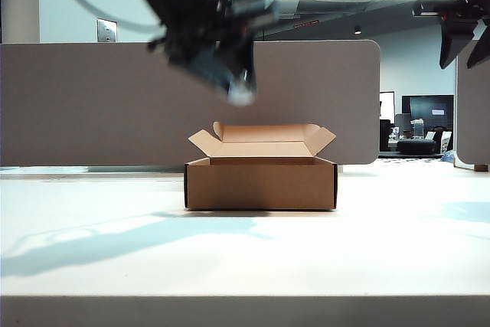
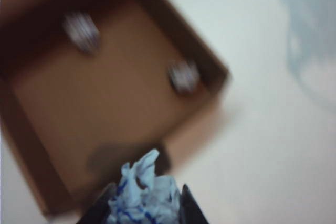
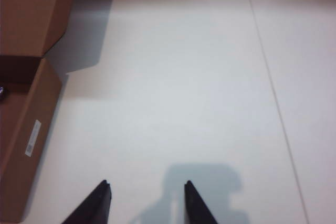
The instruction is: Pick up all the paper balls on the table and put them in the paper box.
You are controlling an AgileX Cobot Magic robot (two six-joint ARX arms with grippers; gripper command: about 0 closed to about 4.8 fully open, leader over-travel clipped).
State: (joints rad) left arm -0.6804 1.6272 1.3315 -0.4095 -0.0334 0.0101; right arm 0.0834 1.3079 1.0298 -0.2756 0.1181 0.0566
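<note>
Your left gripper clamps the third paper ball above the paper box's front rim; release early and it lands on the bench. The right gripper hangs high on the right, fingers parted, empty.

In the exterior view the left end effector is smearing into a dark blur above the paper box, with only a pale blob showing at its tip; the box walls are hiding whatever is lying inside. The right end effector is being cut off by the top right corner. In the left wrist view everything is blurring: two paper balls in the box are showing as grey smudges, and the frame edge is cropping the held ball and fingers. In the right wrist view only the finger tips are showing, and the box is running off the frame's edge.
</note>
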